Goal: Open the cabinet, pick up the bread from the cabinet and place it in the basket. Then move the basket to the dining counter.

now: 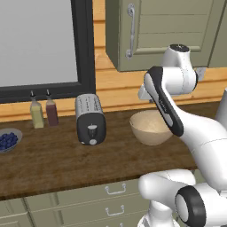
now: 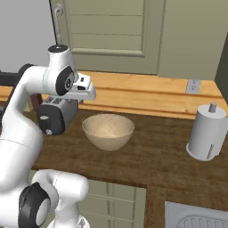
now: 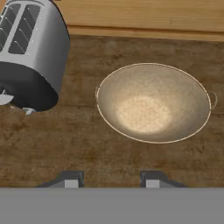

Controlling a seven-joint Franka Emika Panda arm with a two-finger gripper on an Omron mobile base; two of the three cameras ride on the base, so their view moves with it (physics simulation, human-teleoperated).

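Observation:
The olive-green cabinet (image 1: 177,31) (image 2: 107,31) hangs on the wall with its panelled door shut and its silver bar handle (image 1: 131,31) (image 2: 58,22) at the left edge. The bread is hidden. The tan basket (image 1: 150,128) (image 2: 108,131) (image 3: 153,103) stands empty on the wooden worktop under the cabinet. My gripper (image 3: 109,179) hovers above the worktop just in front of the basket, pointing down, open with nothing between its fingers. The hand (image 2: 83,89) sits well below the cabinet handle. The dining counter is out of view.
A silver toaster (image 1: 90,119) (image 2: 55,116) (image 3: 30,57) stands left of the basket. Further left are two bottles (image 1: 37,113) and a grey bowl of blueberries (image 1: 8,141). A paper towel roll (image 2: 207,133) stands at the right, a sink (image 2: 196,218) in front of it.

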